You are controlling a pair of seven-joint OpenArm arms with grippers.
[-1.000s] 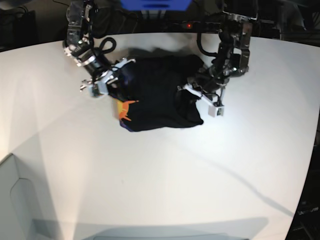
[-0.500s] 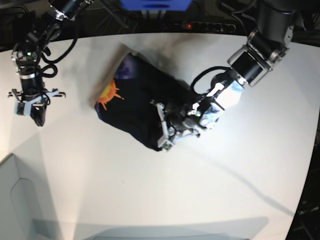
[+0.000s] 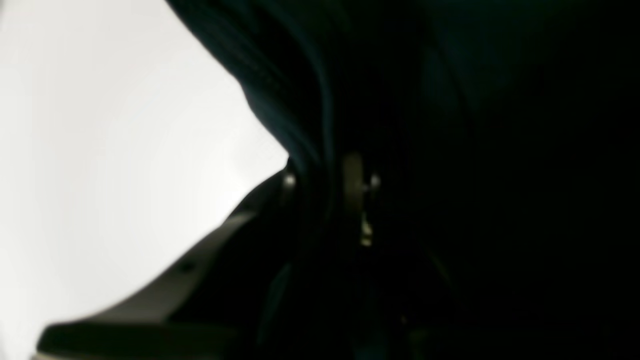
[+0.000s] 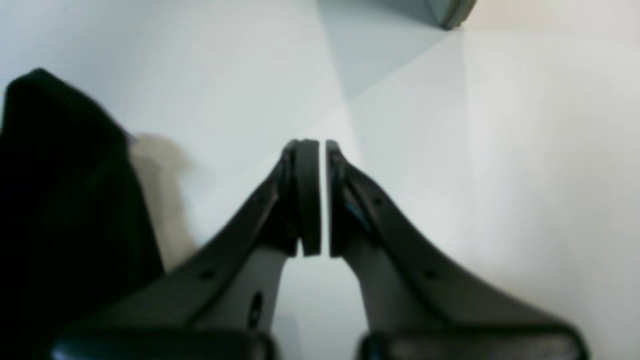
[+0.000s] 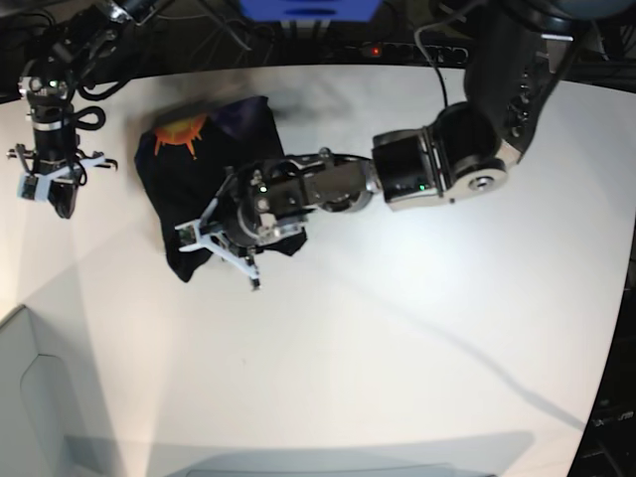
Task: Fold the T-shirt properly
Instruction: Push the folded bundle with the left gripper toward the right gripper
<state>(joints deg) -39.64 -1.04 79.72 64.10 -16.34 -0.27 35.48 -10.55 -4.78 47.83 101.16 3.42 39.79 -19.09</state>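
Observation:
The black T-shirt (image 5: 214, 174) lies in a folded bundle at the table's back left, its orange sun print (image 5: 182, 134) facing up at the far corner. My left gripper (image 5: 224, 243) reaches across from the right and sits at the bundle's near edge. In the left wrist view it (image 3: 320, 185) is shut on dark T-shirt fabric (image 3: 450, 150) that fills most of the frame. My right gripper (image 5: 55, 194) hangs left of the shirt, apart from it. In the right wrist view it (image 4: 323, 195) is shut and empty, with the shirt (image 4: 60, 200) at the left.
A grey bin (image 5: 30, 397) stands at the near left corner; a grey bin corner (image 4: 400, 10) also shows at the top of the right wrist view. A power strip with a red light (image 5: 373, 50) and cables run along the back edge. The white table (image 5: 417, 348) spreads to the near right.
My left arm has dragged the shirt bundle leftward across the table, and the sun print now lies further to the far left. My right gripper has risen slightly at the far left.

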